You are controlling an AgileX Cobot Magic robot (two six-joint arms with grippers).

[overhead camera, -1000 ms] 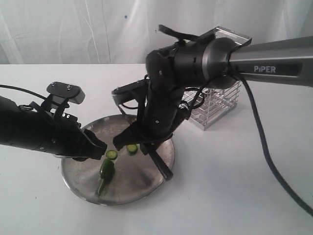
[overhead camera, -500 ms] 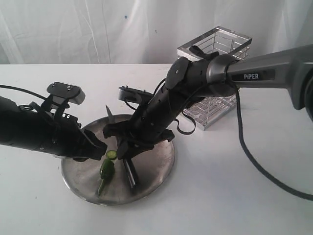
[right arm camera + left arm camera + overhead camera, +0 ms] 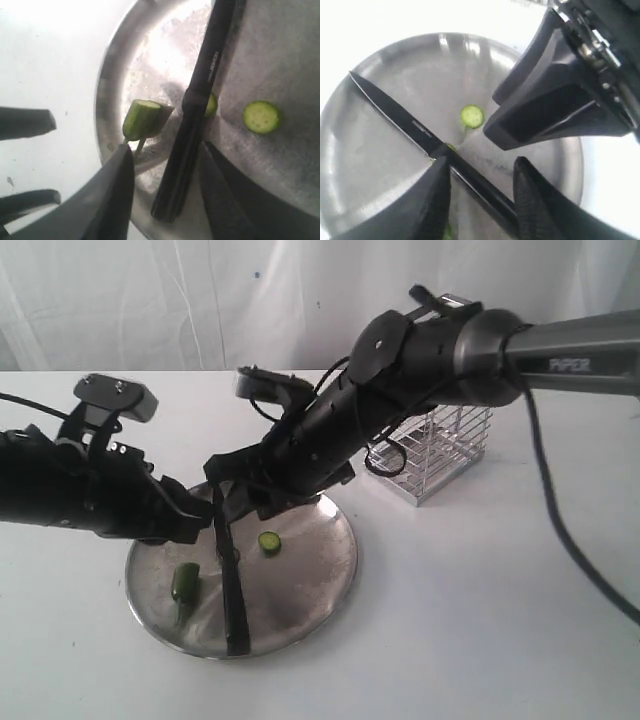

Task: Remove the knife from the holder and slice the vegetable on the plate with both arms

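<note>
Exterior view: knife [image 3: 230,585] lies on the plate [image 3: 312,580] beside the chili [image 3: 185,585]; left gripper [image 3: 198,528] and right gripper [image 3: 240,505] hover, jaws apart.

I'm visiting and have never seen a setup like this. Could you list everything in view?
table: one, white, under everything
curtain: one, white, behind the table
holder: one, chrome wire, on the table to the right of the plate
plate: one, silver, on the table in front
knife: one, black, lying across the plate
chili: one stemmed piece, green, on the plate left of the knife
slices: two, green, on the plate, one partly hidden by the knife
left arm: one, black, from the left
right arm: one, black, from the right
left tool: one, black, open over the plate
right tool: one, black, open above the knife
</note>
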